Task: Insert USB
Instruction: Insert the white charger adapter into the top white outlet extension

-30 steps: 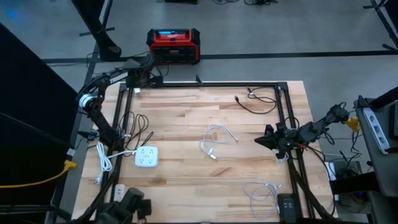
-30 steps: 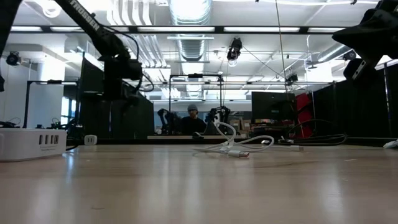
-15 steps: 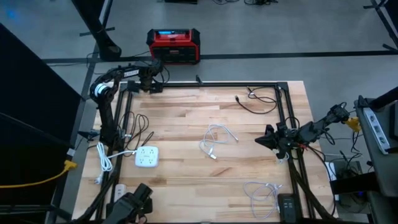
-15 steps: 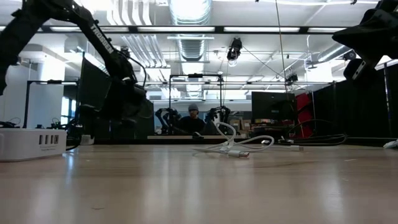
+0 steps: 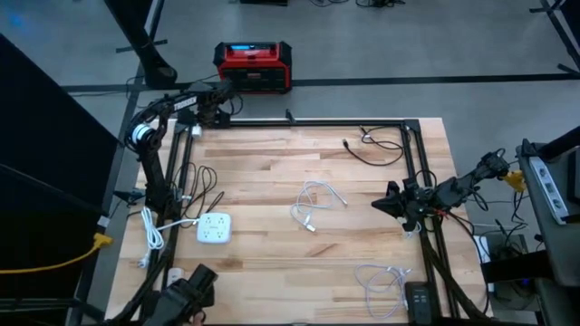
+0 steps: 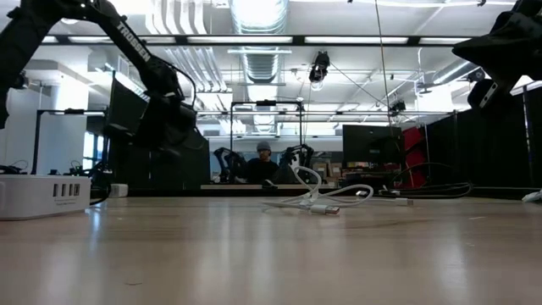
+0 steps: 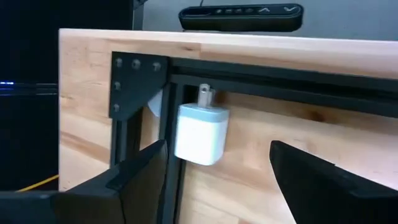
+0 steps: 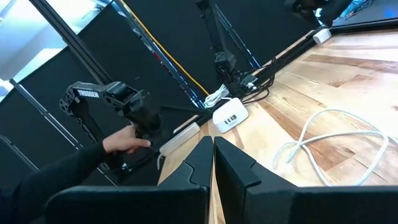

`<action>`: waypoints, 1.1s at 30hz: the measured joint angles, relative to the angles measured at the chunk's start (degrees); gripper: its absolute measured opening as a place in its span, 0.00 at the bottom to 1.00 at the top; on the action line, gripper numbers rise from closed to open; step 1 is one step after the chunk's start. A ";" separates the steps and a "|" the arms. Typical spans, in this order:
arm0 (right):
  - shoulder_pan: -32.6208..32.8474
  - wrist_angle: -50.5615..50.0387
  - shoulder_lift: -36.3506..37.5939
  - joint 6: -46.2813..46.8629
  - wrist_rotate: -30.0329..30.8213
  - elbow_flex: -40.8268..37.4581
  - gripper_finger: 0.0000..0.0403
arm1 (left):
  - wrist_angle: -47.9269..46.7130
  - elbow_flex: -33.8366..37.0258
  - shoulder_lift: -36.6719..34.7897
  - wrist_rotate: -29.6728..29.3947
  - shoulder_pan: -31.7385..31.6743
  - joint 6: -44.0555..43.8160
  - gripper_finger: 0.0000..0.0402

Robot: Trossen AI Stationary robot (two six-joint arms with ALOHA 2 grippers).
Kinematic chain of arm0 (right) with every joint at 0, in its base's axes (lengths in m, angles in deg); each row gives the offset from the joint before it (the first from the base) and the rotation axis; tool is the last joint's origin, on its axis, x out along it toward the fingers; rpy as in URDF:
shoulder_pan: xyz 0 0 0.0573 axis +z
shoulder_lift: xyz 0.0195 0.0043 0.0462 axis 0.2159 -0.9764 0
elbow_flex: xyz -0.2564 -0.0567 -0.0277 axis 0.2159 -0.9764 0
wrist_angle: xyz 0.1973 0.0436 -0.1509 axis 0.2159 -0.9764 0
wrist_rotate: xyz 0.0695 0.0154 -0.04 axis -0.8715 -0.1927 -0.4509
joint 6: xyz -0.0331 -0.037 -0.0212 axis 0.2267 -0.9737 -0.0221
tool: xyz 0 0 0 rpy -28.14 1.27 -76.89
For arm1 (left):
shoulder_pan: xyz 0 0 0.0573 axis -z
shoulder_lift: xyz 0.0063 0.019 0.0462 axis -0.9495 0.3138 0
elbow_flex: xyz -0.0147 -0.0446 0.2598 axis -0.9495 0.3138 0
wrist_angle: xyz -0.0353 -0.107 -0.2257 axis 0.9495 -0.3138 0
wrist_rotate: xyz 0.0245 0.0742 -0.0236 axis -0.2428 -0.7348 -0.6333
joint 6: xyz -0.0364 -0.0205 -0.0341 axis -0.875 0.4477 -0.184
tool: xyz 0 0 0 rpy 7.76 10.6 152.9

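A white plug-in charger block (image 7: 200, 134) lies at the table's far left corner, against the black frame rail (image 7: 261, 78), its metal prongs showing. My left gripper (image 7: 217, 149) (image 5: 216, 109) hangs open above it, tipped down, one finger on each side and clear of it. A white USB hub (image 5: 214, 227) (image 6: 42, 196) sits near the left edge. A white USB cable (image 5: 317, 204) (image 6: 318, 202) lies coiled at mid-table. My right gripper (image 5: 385, 206) (image 8: 211, 165) waits shut at the right side, level and above the table.
A second white cable (image 5: 381, 281) lies near the front right, and a black cable (image 5: 372, 145) at the far right. Black frame rails (image 5: 299, 122) run along the far edge and both sides. A person's hand (image 8: 121, 144) shows by the near left corner.
My left gripper has swung toward the table's far left corner, sunk a little and tipped downward over the charger block. Its fingers have stayed open.
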State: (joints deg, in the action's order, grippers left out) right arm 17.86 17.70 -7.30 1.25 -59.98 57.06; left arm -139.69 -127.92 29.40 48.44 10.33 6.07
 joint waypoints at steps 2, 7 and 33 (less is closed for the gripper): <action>0.00 -0.01 0.00 0.10 -0.01 0.00 0.00 | 0.50 -0.09 0.46 -0.24 0.09 -0.25 0.68; 0.00 0.01 0.00 0.10 -0.05 0.02 0.00 | 0.15 -0.28 1.84 -2.11 0.01 -1.96 0.68; 0.02 -0.03 -0.02 0.60 -0.11 0.04 0.00 | -1.88 0.37 9.06 -5.53 0.06 1.71 0.68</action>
State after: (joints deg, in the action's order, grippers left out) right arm 17.88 17.67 -7.32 1.85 -60.09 57.11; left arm -141.56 -127.54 38.46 42.91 10.39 7.78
